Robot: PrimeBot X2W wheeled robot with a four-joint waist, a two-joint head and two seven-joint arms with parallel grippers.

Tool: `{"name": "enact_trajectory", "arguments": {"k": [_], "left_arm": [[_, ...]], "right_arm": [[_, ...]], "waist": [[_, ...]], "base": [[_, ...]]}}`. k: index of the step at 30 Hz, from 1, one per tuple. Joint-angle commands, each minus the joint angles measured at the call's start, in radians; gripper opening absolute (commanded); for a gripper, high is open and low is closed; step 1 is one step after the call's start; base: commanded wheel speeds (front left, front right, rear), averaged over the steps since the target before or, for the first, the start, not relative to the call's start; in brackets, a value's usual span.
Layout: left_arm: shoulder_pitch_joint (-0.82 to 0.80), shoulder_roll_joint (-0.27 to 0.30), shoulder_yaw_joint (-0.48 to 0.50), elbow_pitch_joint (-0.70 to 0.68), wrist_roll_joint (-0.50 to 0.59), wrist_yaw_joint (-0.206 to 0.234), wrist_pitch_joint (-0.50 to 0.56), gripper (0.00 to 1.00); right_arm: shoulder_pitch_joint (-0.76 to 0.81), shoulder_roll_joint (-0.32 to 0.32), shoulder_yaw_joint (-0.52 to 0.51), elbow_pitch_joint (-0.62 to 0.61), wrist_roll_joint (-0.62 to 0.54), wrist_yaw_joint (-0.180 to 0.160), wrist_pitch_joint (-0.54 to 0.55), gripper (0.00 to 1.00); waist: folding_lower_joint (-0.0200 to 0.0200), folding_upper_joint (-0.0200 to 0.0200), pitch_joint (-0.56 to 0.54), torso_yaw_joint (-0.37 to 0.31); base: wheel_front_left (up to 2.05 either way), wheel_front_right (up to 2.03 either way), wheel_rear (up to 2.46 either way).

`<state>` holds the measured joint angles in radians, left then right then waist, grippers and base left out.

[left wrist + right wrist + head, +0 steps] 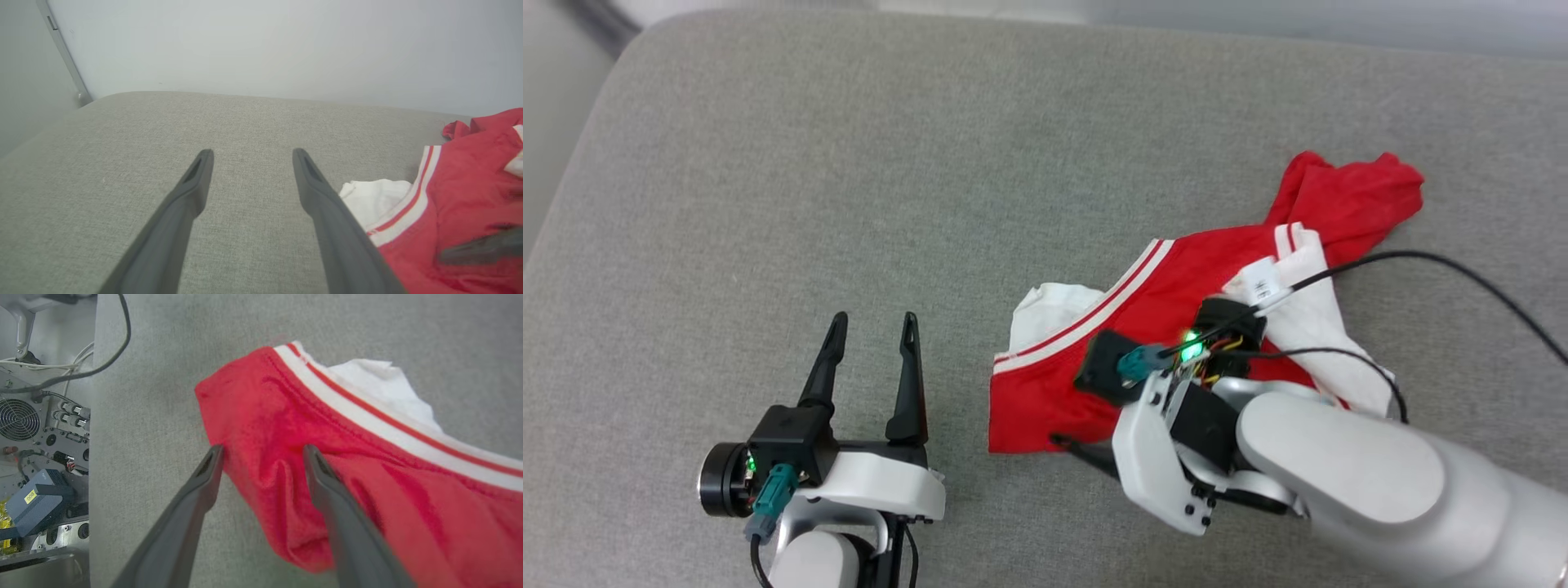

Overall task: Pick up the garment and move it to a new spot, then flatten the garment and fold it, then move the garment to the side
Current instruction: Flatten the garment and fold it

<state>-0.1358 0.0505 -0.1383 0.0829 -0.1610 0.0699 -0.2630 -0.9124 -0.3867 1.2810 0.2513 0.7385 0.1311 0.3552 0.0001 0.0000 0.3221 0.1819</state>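
While the garment (1176,273) lies crumpled on the grey cushion (849,163) toward the robot's right, the right gripper (263,451) stands spread over its red edge; the left gripper (874,320) hangs spread nearby.

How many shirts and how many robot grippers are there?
Shirts: 1 (the red and white shirt)
Grippers: 2 (left gripper, right gripper)
Total: 3
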Motion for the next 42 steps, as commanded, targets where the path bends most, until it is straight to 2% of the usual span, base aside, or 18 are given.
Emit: {"name": "enact_trajectory", "arguments": {"k": [1,3,7,10,14,20,24,29,37,39,42], "left_arm": [[0.011,0.0,0.007,0.002,0.008,-0.003,-0.003,1.0],[0.02,-0.001,0.014,0.003,0.017,-0.007,-0.003,1.0],[0.046,0.0,0.041,-0.001,0.035,-0.017,-0.003,1.0],[0.066,-0.001,0.062,-0.006,0.05,-0.025,-0.003,1.0],[0.085,-0.001,0.091,-0.012,0.069,-0.038,-0.003,1.0],[0.106,-0.001,0.116,-0.019,0.083,-0.054,-0.003,1.0],[0.109,0.0,0.133,-0.021,0.092,-0.069,-0.003,1.0],[0.055,0.027,0.158,-0.034,0.098,-0.105,-0.003,1.0],[-0.134,0.131,0.121,0.002,0.091,-0.18,-0.001,1.0],[-0.338,0.273,-0.05,0.055,-0.052,-0.199,0.255,1.0],[-0.412,0.346,-0.15,0.044,-0.173,-0.198,0.4,1.0]], "right_arm": [[-0.016,-0.012,-0.001,-0.009,0.003,-0.001,-0.037,1.0],[-0.019,-0.039,-0.003,-0.024,0.016,-0.001,-0.109,1.0],[0.004,-0.097,-0.078,-0.059,0.03,-0.001,-0.244,1.0],[0.05,-0.13,-0.193,-0.048,-0.017,-0.001,-0.351,1.0],[0.165,-0.124,-0.409,-0.005,-0.085,-0.001,-0.484,1.0],[0.381,-0.057,-0.762,0.043,-0.248,-0.001,-0.593,1.0],[0.526,0.015,-0.984,0.008,-0.356,-0.001,-0.614,1.0],[0.683,0.121,-1.18,-0.079,-0.447,-0.001,-0.62,1.0],[0.815,0.215,-1.304,-0.18,-0.523,-0.001,-0.62,1.0],[0.814,0.23,-1.315,-0.22,-0.567,-0.001,-0.62,1.0],[0.8,0.227,-1.317,-0.231,-0.575,-0.001,-0.62,1.0]], "waist": [[-0.0001,0.0,-0.027,-0.016],[-0.0001,0.0,-0.053,-0.025],[-0.0001,0.0,-0.101,-0.046],[-0.0001,0.0,-0.13,-0.064],[-0.0001,0.0,-0.161,-0.086],[-0.0001,0.0,-0.191,-0.104],[-0.0001,0.0,-0.201,-0.111],[-0.0001,0.0,-0.2,-0.118],[-0.0001,0.0,-0.182,-0.128],[-0.0001,0.0,-0.155,-0.151],[-0.0001,0.0,-0.139,-0.159]], "base": [[0.0,0.0,0.0],[0.0,0.0,0.0],[0.0,0.0,0.0],[0.0,0.0,0.0],[0.0,0.0,0.0],[0.0,0.0,0.0],[0.0,0.0,0.0],[0.0,0.0,0.0],[0.0,0.0,0.0],[0.0,0.0,0.0],[0.0,0.0,0.0]]}}
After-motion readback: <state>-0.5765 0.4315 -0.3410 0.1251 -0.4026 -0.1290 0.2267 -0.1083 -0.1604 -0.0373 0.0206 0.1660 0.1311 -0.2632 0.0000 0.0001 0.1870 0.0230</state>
